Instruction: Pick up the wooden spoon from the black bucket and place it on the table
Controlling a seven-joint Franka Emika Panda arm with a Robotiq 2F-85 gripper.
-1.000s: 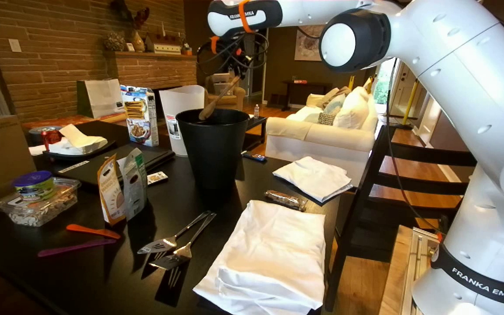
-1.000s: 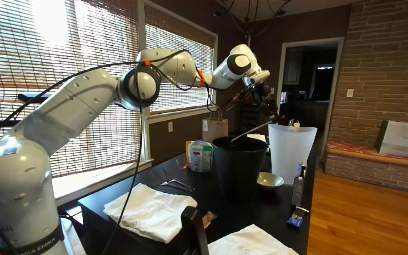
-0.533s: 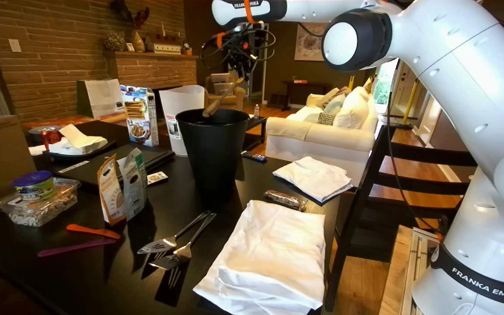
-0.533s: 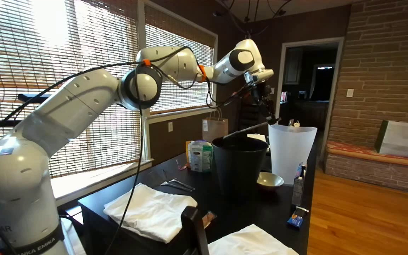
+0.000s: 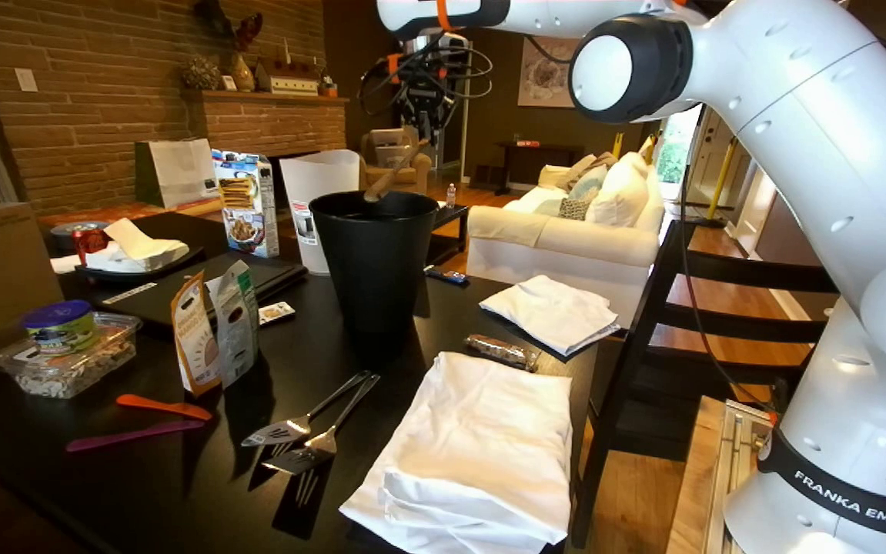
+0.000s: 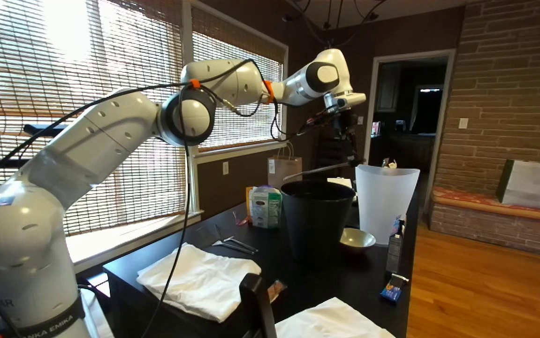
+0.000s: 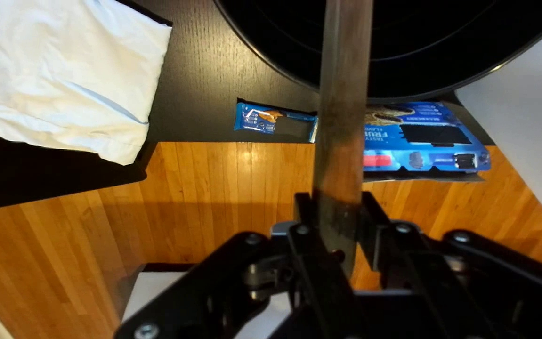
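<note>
My gripper (image 5: 426,140) points down above the black bucket (image 5: 373,265), shut on one end of the wooden spoon (image 5: 396,171). In the wrist view the spoon (image 7: 343,94) runs from between the fingers out across the bucket's mouth. Seen in an exterior view, the spoon (image 6: 316,170) slants only slightly, its far end just above the bucket's rim (image 6: 317,185); whether it touches the rim I cannot tell. The bucket stands upright on the dark table (image 5: 312,338).
A tall whitish bin (image 6: 384,202) and a metal bowl (image 6: 358,238) stand beside the bucket. Folded white cloths (image 5: 481,446), metal serving utensils (image 5: 319,431), two pouches (image 5: 215,331) and a clear food box (image 5: 73,362) lie around the table. A chair (image 5: 643,338) stands at its edge.
The gripper has moved a little sideways and turned more upright. The spoon's far end has come up out of the bucket to about rim height, and the spoon now lies flatter.
</note>
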